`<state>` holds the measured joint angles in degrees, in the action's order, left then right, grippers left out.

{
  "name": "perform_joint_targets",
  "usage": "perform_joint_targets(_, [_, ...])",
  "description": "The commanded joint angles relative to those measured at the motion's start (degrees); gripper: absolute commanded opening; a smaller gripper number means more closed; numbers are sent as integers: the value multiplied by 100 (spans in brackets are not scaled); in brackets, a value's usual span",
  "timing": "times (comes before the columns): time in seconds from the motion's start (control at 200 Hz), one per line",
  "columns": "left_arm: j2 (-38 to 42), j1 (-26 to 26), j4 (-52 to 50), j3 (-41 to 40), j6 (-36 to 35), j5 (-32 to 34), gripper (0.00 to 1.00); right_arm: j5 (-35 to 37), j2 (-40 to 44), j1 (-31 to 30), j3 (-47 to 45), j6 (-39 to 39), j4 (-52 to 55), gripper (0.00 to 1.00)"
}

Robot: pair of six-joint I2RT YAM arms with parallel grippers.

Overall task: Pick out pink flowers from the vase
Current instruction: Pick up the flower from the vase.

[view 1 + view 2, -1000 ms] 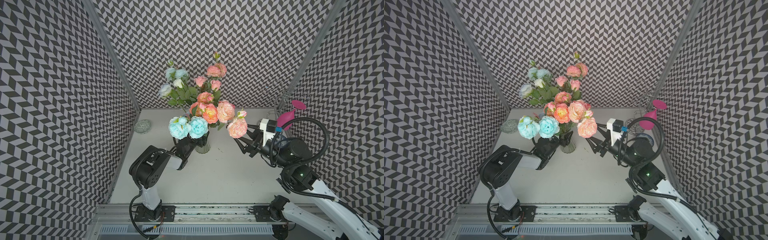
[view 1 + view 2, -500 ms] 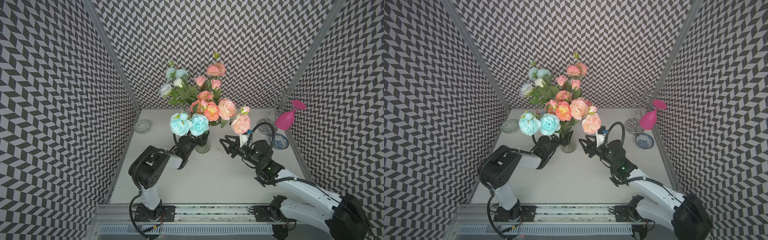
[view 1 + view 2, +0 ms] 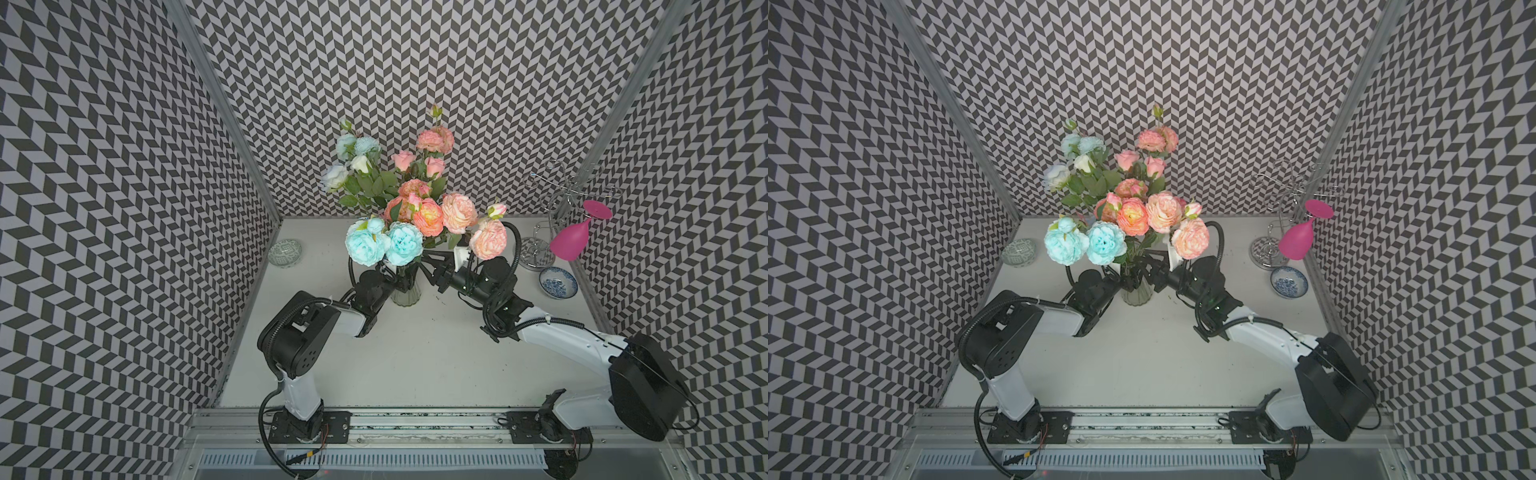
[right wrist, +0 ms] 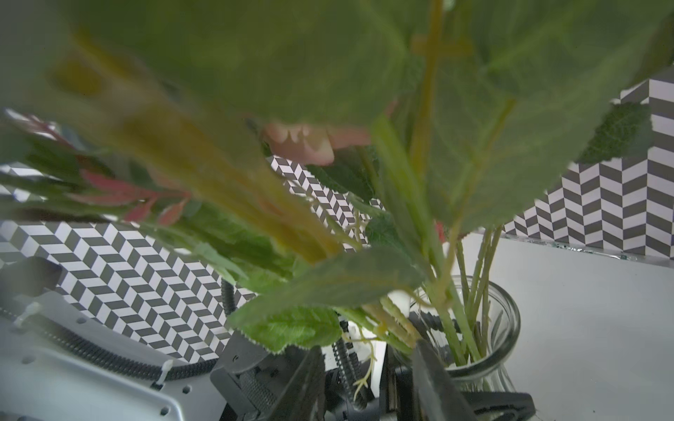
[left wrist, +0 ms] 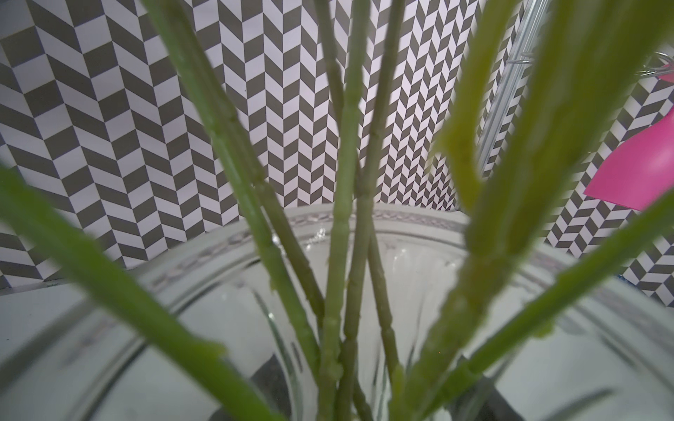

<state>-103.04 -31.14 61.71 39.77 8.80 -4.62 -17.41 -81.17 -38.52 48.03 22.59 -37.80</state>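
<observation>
The clear ribbed vase (image 3: pixel 406 294) (image 3: pixel 1137 294) stands mid-table, holding the pink flowers (image 3: pixel 457 212) (image 3: pixel 1163 212) and pale blue ones (image 3: pixel 384 246). My left gripper (image 3: pixel 394 277) (image 3: pixel 1118 279) reaches in from the left, shut on the vase. In the left wrist view the vase's rim (image 5: pixel 408 218) and green stems (image 5: pixel 343 255) fill the frame, and dark fingers (image 5: pixel 271 381) show through the glass. My right gripper (image 3: pixel 428 266) (image 3: pixel 1144 270) (image 4: pixel 368 346) sits at the vase's right side under the leaves. Its jaws stand apart, with thin stems (image 4: pixel 392 322) by one fingertip.
A small greenish dish (image 3: pixel 284 252) (image 3: pixel 1018 252) lies at the far left. A wire rack (image 3: pixel 559 195) with a hanging magenta glass (image 3: pixel 571 243) (image 3: pixel 1300 241) stands at the far right. A blue-and-white bowl (image 3: pixel 558 282) (image 3: pixel 1288 282) sits just in front of it.
My right arm has dropped and swung left, from beside the low pink bloom down to the vase's rim, and its jaws have narrowed. The left arm has stayed put.
</observation>
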Motion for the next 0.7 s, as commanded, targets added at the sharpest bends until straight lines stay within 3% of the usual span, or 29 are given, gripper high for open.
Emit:
perform_joint_targets(0.0, [-131,-59,-873,-92,190,-21,0,-92,-219,-37,249,15,-436,37])
perform_joint_targets(0.401, [-80,-77,-845,-152,85,-39,0,170,-638,-41,551,-18,-667,30])
perform_joint_targets(0.601, [-33,-103,-862,-190,89,13,0,207,-654,-32,701,-34,-568,9])
perform_joint_targets(0.696, [-19,-96,-933,-156,85,66,0,221,-445,-24,568,12,-464,8])
